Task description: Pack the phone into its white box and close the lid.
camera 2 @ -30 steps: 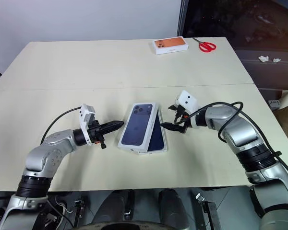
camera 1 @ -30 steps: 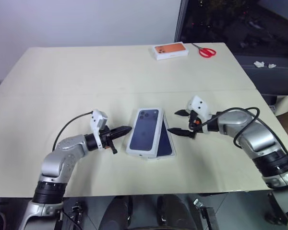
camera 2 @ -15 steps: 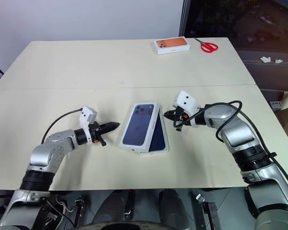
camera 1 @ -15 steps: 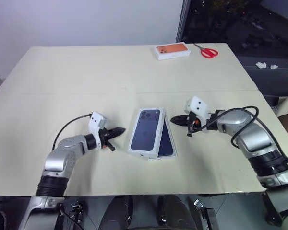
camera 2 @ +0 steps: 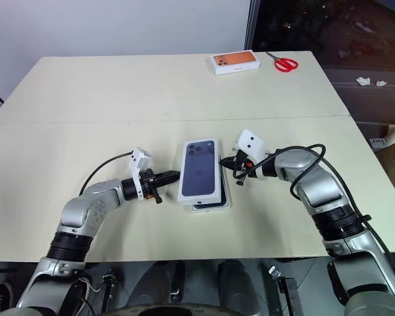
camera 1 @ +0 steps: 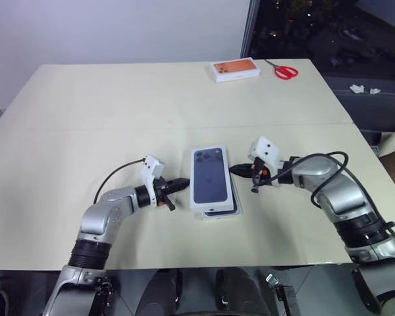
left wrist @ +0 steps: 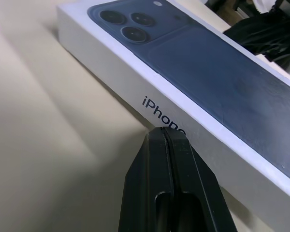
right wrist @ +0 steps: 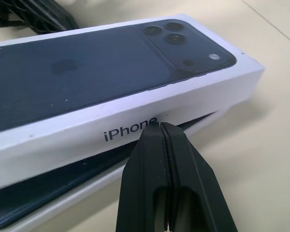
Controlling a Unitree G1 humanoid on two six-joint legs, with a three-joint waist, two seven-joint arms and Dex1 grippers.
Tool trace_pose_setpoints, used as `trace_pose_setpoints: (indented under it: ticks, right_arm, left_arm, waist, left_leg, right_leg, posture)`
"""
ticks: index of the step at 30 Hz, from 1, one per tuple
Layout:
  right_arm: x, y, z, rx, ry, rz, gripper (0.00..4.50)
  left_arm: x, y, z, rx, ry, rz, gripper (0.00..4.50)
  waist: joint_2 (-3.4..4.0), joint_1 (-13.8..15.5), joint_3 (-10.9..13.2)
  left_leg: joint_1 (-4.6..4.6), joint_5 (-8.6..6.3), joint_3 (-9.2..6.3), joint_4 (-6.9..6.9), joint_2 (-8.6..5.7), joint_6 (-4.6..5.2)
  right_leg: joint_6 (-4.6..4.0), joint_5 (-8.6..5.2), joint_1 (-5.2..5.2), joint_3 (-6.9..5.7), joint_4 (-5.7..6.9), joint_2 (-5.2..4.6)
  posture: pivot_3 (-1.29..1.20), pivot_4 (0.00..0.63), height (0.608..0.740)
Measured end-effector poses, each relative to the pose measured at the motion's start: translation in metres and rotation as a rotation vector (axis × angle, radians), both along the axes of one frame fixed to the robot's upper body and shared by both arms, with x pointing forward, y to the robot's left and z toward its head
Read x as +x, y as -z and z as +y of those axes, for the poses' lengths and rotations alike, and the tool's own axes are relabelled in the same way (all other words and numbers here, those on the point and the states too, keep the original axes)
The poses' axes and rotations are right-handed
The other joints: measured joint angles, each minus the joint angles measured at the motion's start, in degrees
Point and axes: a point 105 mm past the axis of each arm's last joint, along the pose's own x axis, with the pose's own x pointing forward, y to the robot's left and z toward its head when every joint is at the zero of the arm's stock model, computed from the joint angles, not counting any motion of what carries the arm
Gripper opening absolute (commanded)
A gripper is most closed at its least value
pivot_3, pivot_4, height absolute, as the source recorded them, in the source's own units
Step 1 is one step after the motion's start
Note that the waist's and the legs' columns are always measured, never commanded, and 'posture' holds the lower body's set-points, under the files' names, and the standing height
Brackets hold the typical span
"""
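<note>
Both hands — left hand [camera 1: 184,184], right hand [camera 1: 236,170] — are pressed together, flanking the white phone-printed cardboard lid [camera 1: 210,179]; uneven pushing could leave it skewed off the white box [right wrist: 63,212] beneath.

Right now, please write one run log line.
lid: on white box, skewed | left fingers: shut, at lid | right fingers: shut, at lid

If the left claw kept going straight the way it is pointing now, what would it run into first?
Most likely the lid: the shut left claw points at its long white side wall, right by the printed lettering, and looks nearly touching it already.
</note>
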Motion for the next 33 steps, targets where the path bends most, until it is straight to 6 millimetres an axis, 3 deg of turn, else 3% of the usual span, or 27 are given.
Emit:
trace_pose_setpoints:
  ticks: [8, 21, 33]
  right_arm:
    - [-0.004, 0.01, -0.008, -0.036, 0.008, 0.025, 0.03]
    - [-0.012, 0.018, -0.01, -0.066, -0.004, 0.039, 0.03]
    - [-0.015, 0.015, -0.014, -0.121, -0.031, 0.009, 0.03]
  left_arm:
    - [-0.007, -0.01, -0.007, -0.003, 0.033, -0.019, 0.0]
    - [-0.017, -0.001, -0.009, 0.01, 0.052, 0.02, 0.0]
    - [-0.022, 0.006, 0.001, 0.041, 0.036, 0.035, 0.0]
  waist:
    - [0.0, 0.0, 0.0]
    - [0.0, 0.0, 0.0]
    - [0.0, 0.01, 0.0]
  left_leg:
    - [0.0, 0.0, 0.0, 0.0, 0.0, -0.01]
    - [0.01, 0.01, 0.0, 0.0, 0.0, -0.02]
    - [0.01, 0.01, 0.0, 0.0, 0.0, -0.02]
  right_leg:
    - [0.0, 0.0, 0.01, 0.0, 0.0, 0.0]
    - [0.0, 0.0, 0.01, 0.0, 0.01, 0.01]
    - [0.0, 0.0, 0.01, 0.0, 0.01, 0.01]
  posture:
    - [0.0, 0.15, 0.74]
    - [0.0, 0.15, 0.74]
    - [0.0, 0.15, 0.74]
